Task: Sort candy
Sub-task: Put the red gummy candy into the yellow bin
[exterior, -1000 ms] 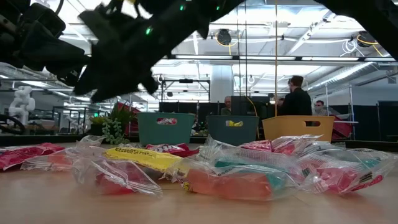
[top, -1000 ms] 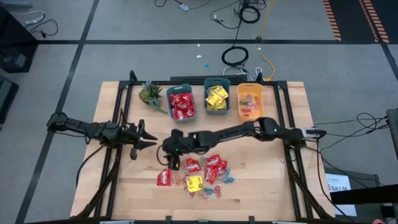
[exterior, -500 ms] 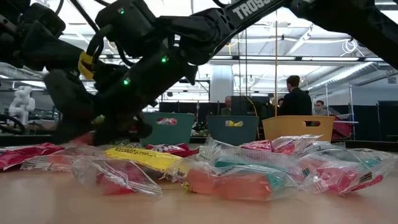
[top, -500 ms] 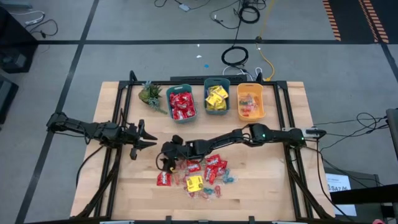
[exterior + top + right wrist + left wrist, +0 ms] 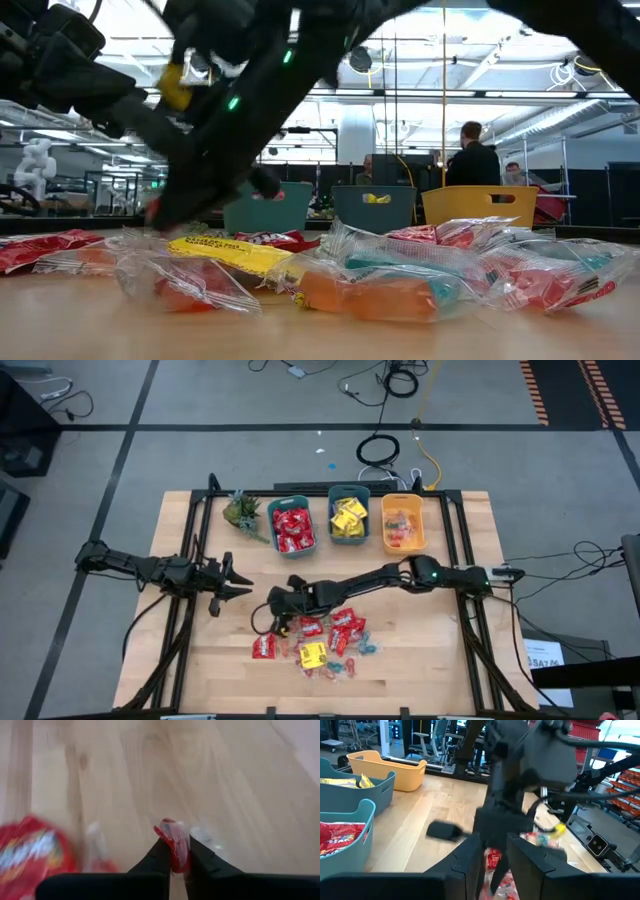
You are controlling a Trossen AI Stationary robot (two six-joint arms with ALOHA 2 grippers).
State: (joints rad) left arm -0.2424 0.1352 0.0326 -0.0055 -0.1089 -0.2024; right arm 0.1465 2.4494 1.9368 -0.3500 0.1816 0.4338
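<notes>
The right gripper (image 5: 174, 854) pinches a red packet (image 5: 173, 842) between its closed fingers, just above the candy pile (image 5: 320, 642); the left gripper (image 5: 232, 582) waits part-open.

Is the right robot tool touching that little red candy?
Touching. The right wrist view shows the right tool shut on the red candy packet, its two fingers pressed against the wrapper's sides, lifted above the wooden table.

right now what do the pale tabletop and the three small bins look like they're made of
Pale wooden tabletop: looks like unpainted wood planks; grain and board seams show, matte finish. Two teal bins and the yellow-orange bin: probably moulded plastic, judging by smooth single-colour walls, rounded rims and a slight sheen.
</notes>
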